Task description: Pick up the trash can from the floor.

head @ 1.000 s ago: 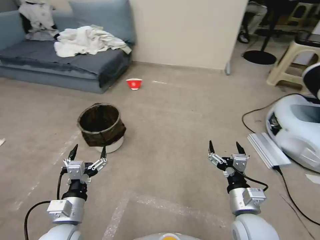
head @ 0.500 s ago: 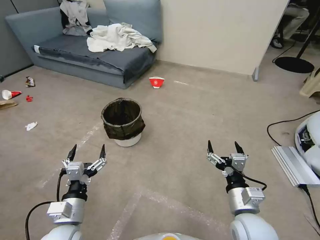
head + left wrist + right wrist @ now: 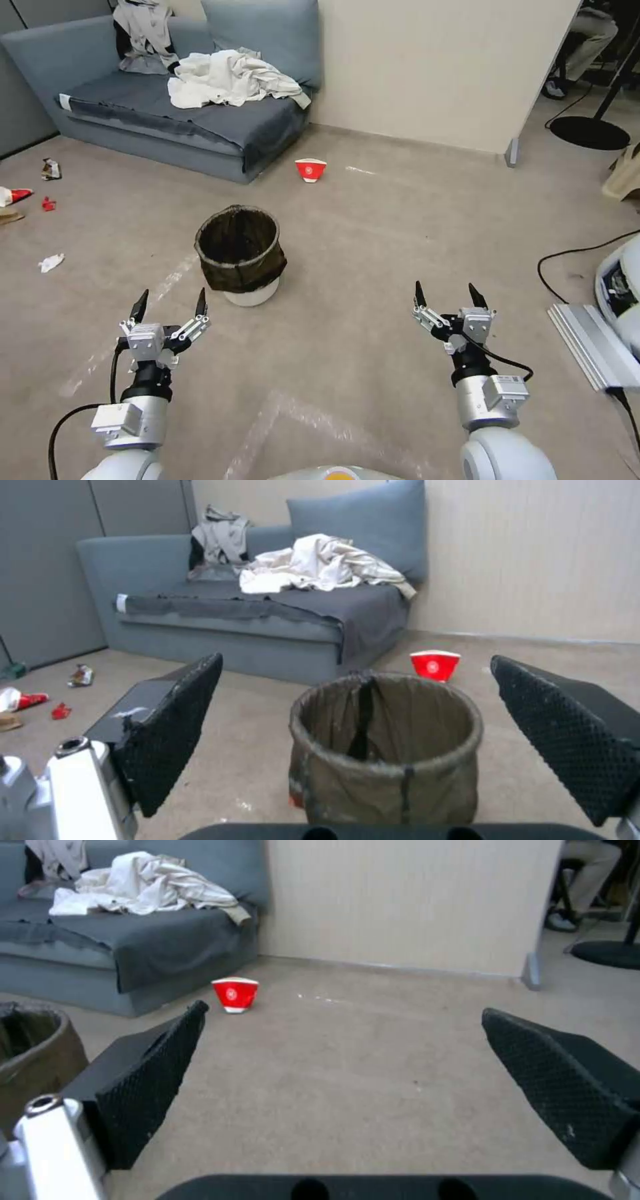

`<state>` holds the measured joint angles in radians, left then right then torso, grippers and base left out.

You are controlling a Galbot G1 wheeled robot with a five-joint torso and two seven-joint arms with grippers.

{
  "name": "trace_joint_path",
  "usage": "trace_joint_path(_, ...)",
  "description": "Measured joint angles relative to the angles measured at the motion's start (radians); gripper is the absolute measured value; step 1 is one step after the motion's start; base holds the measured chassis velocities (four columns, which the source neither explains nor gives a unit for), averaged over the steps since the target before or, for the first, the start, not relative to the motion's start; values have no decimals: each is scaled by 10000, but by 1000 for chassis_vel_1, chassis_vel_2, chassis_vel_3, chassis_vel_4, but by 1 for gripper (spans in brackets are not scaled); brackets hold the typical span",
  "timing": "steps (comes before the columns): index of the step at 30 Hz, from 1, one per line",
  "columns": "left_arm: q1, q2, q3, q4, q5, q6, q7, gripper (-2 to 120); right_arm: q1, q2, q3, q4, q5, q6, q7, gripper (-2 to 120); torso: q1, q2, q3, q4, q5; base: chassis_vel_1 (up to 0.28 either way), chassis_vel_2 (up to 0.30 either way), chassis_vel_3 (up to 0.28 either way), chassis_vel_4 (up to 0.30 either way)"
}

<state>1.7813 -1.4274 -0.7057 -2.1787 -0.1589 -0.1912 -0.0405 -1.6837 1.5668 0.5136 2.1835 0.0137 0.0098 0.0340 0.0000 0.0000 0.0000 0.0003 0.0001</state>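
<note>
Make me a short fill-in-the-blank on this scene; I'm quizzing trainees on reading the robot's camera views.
1. The trash can stands upright on the ____.
2. Both the left pincer and the right pincer are ____, holding nothing.
3. The pincer nearer the trash can is the ____ one.
4. The red-and-white paper bowl sits on the floor between the trash can and the ____.

Missing words: floor; open; left; sofa
</note>
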Motion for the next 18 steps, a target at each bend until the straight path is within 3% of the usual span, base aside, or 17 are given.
trace_joint_path(18, -170, 33, -19, 58, -43, 115, -15, 100, 46, 25, -64, -88, -27, -131, 4, 100, 1, 0, 0, -4, -1, -153, 151, 148, -151)
